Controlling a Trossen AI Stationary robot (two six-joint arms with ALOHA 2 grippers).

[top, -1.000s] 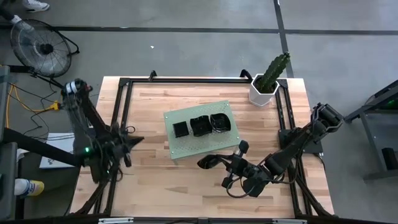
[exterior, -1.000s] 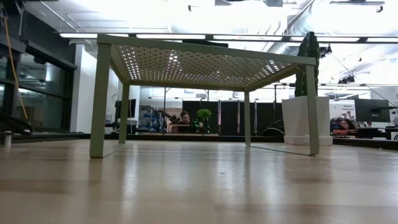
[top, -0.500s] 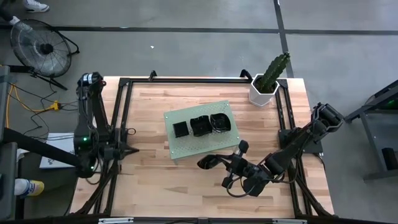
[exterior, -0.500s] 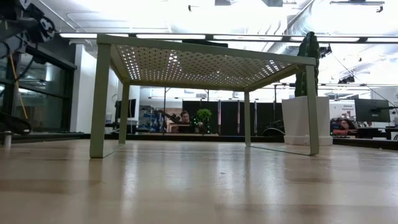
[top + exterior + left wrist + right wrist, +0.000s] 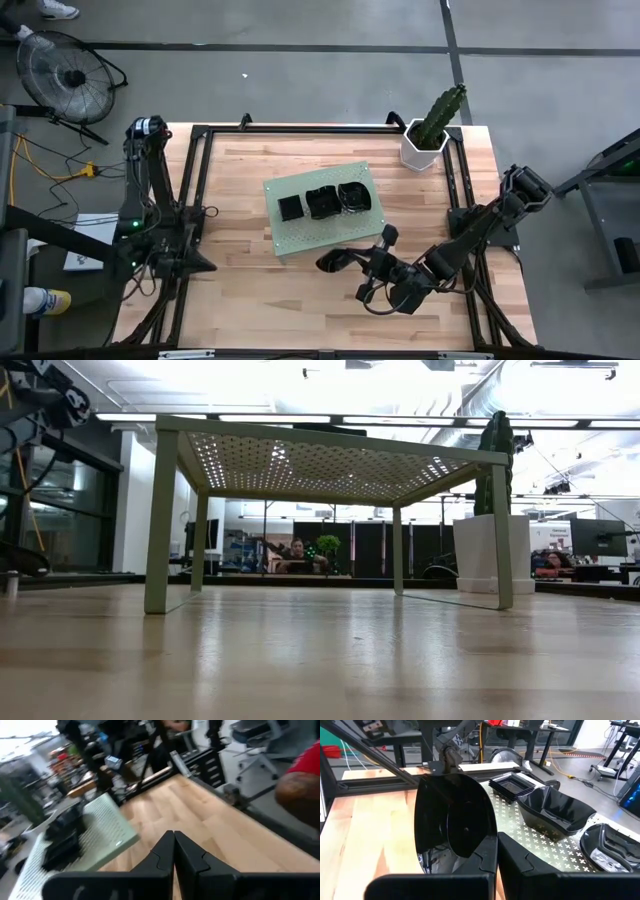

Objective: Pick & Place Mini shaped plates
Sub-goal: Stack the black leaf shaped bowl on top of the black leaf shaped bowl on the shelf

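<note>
Right claw (image 5: pixel 353 252): fingers pressed together on the edge of a round black plate (image 5: pixel 455 817), held on edge just off the near side of the green perforated board (image 5: pixel 300 235).
Held plate: glossy, round, upright in the grip; in the high view it hangs over the wooden surface (image 5: pixel 250 300) beside the board's edge, not yet on the board.
Plates on the board: three stacks (image 5: pixel 323 200) sit in a row along the far half. The right wrist view shows a flat square stack (image 5: pixel 512 785), a deeper angular dish (image 5: pixel 555 810) and a round-rimmed stack (image 5: pixel 612 842).
Left claw (image 5: pixel 174 852): fully closed, nothing between its fingers, moving high up at the left edge of the surface, well apart from the board.
Progress: most plates seem already gathered on the board; no loose plates show on the surface. The held one looks like the last, or nearly so.
Left to do: judged from its shape, carry the round plate over the matching stack, lower it flat and let go.
Bystander: white pot with a cactus (image 5: pixel 428 140) at the far right corner, clear of the work.
</note>
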